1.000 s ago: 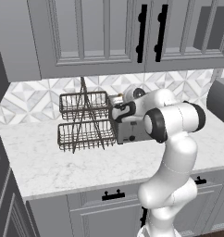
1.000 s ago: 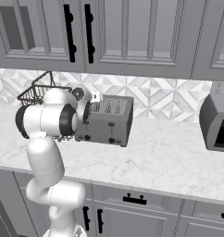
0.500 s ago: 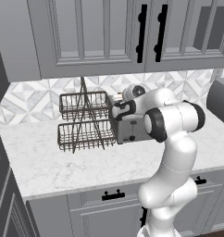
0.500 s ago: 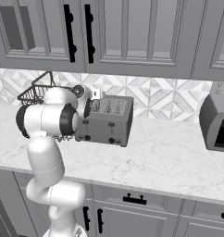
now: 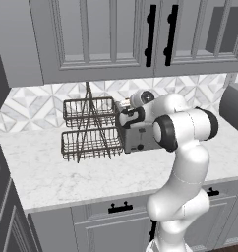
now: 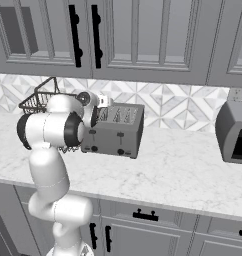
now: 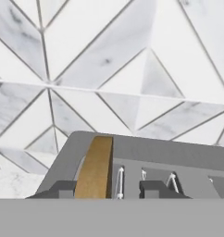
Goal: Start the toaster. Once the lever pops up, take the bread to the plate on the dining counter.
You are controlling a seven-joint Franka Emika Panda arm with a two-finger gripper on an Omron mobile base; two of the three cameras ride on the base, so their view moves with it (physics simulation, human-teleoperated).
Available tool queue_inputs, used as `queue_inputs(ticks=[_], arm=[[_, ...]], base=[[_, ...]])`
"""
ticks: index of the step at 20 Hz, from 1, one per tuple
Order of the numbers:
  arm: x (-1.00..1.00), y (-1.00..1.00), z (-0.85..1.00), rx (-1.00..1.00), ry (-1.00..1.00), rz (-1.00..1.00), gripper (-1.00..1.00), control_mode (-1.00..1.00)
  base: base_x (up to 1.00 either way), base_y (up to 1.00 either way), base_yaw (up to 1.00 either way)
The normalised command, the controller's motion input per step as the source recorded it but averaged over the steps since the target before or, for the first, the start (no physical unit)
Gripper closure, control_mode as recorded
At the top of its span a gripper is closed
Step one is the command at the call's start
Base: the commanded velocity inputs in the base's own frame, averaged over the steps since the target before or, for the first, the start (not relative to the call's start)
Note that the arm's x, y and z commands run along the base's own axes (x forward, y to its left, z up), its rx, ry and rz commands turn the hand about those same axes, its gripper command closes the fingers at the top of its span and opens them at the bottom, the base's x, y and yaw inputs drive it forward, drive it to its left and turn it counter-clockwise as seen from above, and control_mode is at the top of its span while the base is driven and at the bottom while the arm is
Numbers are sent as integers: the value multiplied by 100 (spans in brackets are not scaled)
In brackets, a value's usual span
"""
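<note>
One boxy brushed-steel toaster (image 6: 114, 131) is seen on the grey-veined white marble worktop (image 6: 183, 170), with four small black knobs and levers counted on its front face. Four slots are counted in the top of the toaster in the right base view. One tan, golden-brown slice of bread (image 7: 95, 167) is held upright in the end slot of the toaster, its upper part standing above the rim; wire guides are visible inside the neighbouring slots.

One two-finger gripper (image 7: 108, 189) is placed directly over the toaster, with one dark finger tip (image 7: 63, 189) on the outer side of the bread and the other beyond the slice, over the next slot. The jaws are spread partway around the slice; the bread is not pinched.

One two-tier dark wire basket rack (image 5: 89, 129) stands just beside the toaster, on its left; nothing is made out in either of its two baskets. One dark grey boxy appliance (image 6: 234, 131) sits well apart from the toaster on its right. Behind the toaster, the diamond-patterned marble backsplash (image 7: 109, 65) is seen, and grey cabinets with black handles (image 6: 83, 37) hang above it.
</note>
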Motion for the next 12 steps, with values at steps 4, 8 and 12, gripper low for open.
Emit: queue_inputs(ticks=[4,8,12], arm=[[0,0,0,0,0,0,100,-100],[-10,0,0,0,0,0,100,-100],[-39,0,10,0,-1,0,100,-100]], base=[[0,0,0],[0,0,0],[0,0,0]])
